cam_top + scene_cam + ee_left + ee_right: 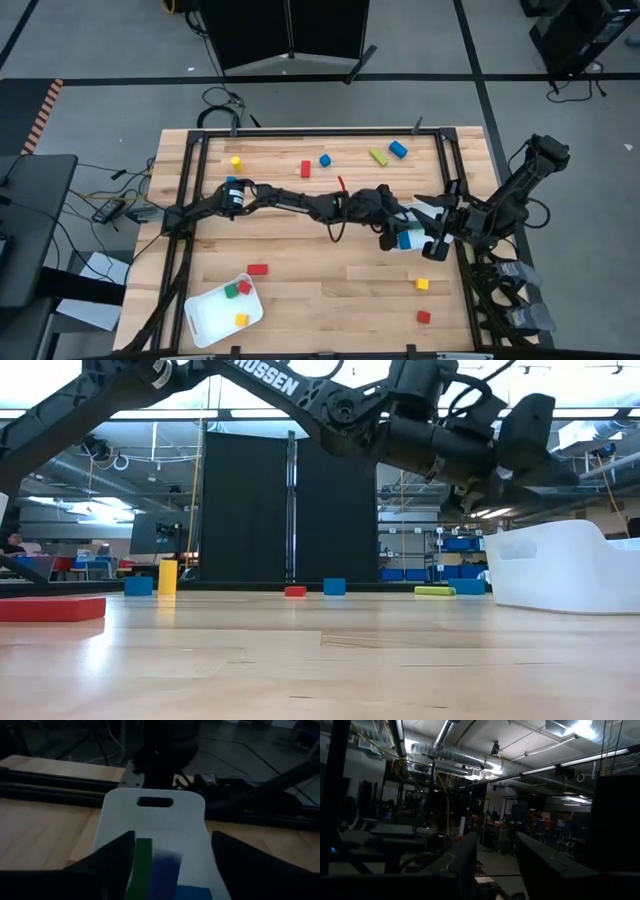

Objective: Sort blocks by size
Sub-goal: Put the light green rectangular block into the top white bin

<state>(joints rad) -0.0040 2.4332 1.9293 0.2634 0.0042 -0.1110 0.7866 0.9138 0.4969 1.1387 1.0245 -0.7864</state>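
Note:
My left gripper (392, 238) hangs open over a white tray (418, 212) at the table's right middle; in the left wrist view (172, 862) its fingers stand wide apart above the tray (155, 815). In the tray lie a green bar (143, 862) and blue blocks (167, 870), one of them blurred. My right gripper (437, 245) is open and empty just right of the tray, its fingers (465, 860) facing the room. Loose blocks lie on the table: a yellow one (236, 160), a red one (305, 168), a green bar (378, 156), and a red bar (258, 269).
A second white tray (223, 308) at the near left holds green, red and yellow cubes. More blocks lie at the far side (398, 149) and near right (422, 284), (424, 317). Black frame rails (190, 200) run along the table's sides.

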